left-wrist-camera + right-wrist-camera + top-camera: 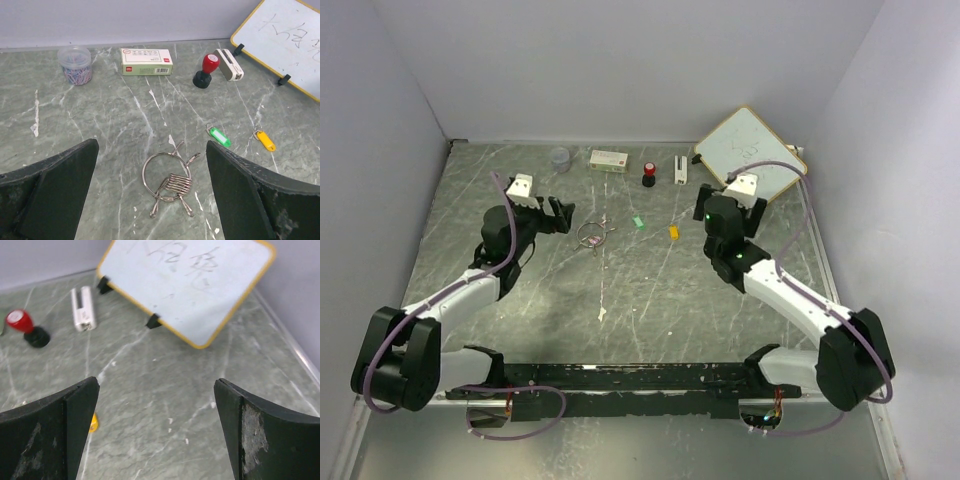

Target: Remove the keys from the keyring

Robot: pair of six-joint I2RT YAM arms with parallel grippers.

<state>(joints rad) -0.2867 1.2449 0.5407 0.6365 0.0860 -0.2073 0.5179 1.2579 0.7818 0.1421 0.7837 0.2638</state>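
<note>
The silvery keyring (152,164) lies flat on the marble table between my left gripper's open fingers, with several metal clips bunched on its lower right; it also shows in the top view (592,233). A green key tag (219,136) (639,222) and a yellow-orange key tag (265,140) (673,232) lie loose to the ring's right. My left gripper (563,214) is open and empty, just left of the ring. My right gripper (705,205) is open and empty, right of the yellow tag, whose edge (93,423) peeks past my left finger.
Along the back stand a jar of paper clips (75,64), a small box (146,61), a red-and-black stamp knob (205,71) and a white stapler-like block (228,64). A yellow-framed whiteboard (750,150) leans at the back right. Side walls enclose the table.
</note>
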